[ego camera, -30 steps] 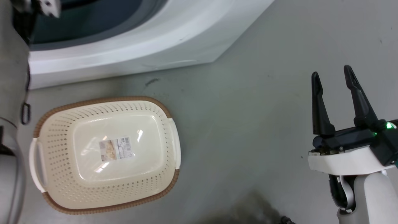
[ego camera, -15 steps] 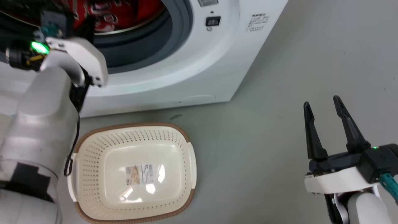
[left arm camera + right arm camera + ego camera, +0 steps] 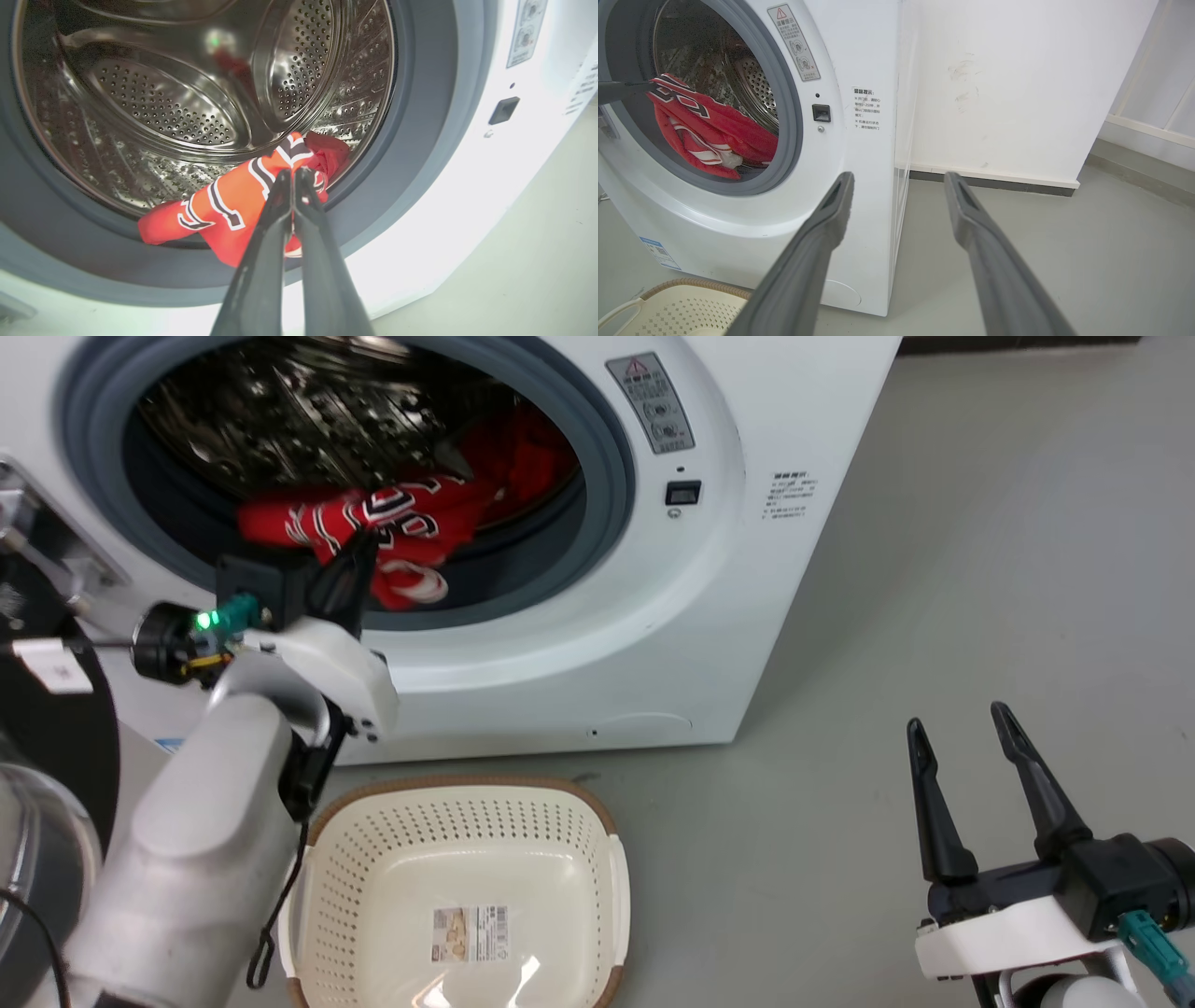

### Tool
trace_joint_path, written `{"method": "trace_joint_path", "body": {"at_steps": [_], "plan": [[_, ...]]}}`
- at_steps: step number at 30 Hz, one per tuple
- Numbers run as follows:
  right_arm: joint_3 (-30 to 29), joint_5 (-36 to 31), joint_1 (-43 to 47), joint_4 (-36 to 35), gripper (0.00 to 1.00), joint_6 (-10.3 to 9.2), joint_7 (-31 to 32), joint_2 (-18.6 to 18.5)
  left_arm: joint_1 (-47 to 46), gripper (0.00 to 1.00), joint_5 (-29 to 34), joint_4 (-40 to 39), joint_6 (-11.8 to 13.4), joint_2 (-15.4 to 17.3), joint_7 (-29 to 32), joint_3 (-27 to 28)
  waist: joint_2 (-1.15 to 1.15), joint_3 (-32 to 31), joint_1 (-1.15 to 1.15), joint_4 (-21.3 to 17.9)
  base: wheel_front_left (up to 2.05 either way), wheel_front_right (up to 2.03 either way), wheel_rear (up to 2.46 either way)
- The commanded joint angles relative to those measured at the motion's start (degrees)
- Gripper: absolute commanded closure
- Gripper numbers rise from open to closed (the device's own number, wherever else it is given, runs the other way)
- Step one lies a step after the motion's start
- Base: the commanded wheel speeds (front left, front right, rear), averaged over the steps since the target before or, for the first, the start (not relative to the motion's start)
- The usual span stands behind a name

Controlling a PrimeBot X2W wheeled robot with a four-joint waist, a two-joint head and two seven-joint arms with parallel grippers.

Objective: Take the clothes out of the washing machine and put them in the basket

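Right at the porthole of the white front-loading washing machine (image 3: 747, 569), the left gripper (image 3: 293, 173) has its two dark fingers pressed together on a red basketball jersey (image 3: 224, 205), pinching the fabric at its black-and-white trim. From the tips the jersey stretches back towards the wrist and down, draped over the lower lip of the grey gasket (image 3: 420, 116), with part of it hanging outside the perforated steel drum (image 3: 154, 98). Just beyond the tips lies a plain red fold (image 3: 331, 151); whether it is a separate garment cannot be told. Below this gripper's wrist, on the grey floor (image 3: 934, 569) in front of the machine, stands the cream basket (image 3: 467, 784) with its brown woven-look rim, holding nothing but a label sticker (image 3: 470, 933) on its bottom. The right gripper (image 3: 957, 717) is spread wide and holds nothing, hovering above bare floor; the basket is well apart to its left, and the machine's front corner stands ahead of it and to the left, with a white wall (image 3: 1017, 70) further ahead.
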Motion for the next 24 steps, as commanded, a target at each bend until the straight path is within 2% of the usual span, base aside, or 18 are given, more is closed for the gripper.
{"method": "trace_joint_path", "body": {"at_steps": [1,12,24], "plan": [[-0.01,-0.41,1.03,0.08,0.00,-0.06,-0.12,0.04,2.54,1.00,0.51,-3.14,0.97,0.22,-0.29,0.56,0.00,-2.30,0.02,1.08,0.00,0.00,0.00],[0.32,0.05,4.85,-0.44,0.00,-0.06,-0.12,0.05,16.28,1.00,0.14,-23.39,5.60,4.33,0.59,1.97,0.00,-8.20,0.02,2.00,0.00,0.00,0.00],[1.00,0.61,7.60,-0.55,0.00,-0.06,-0.12,0.05,26.41,1.00,0.67,-46.10,12.53,10.13,5.87,3.28,0.00,-11.58,0.02,2.33,0.00,0.00,0.00]]}}
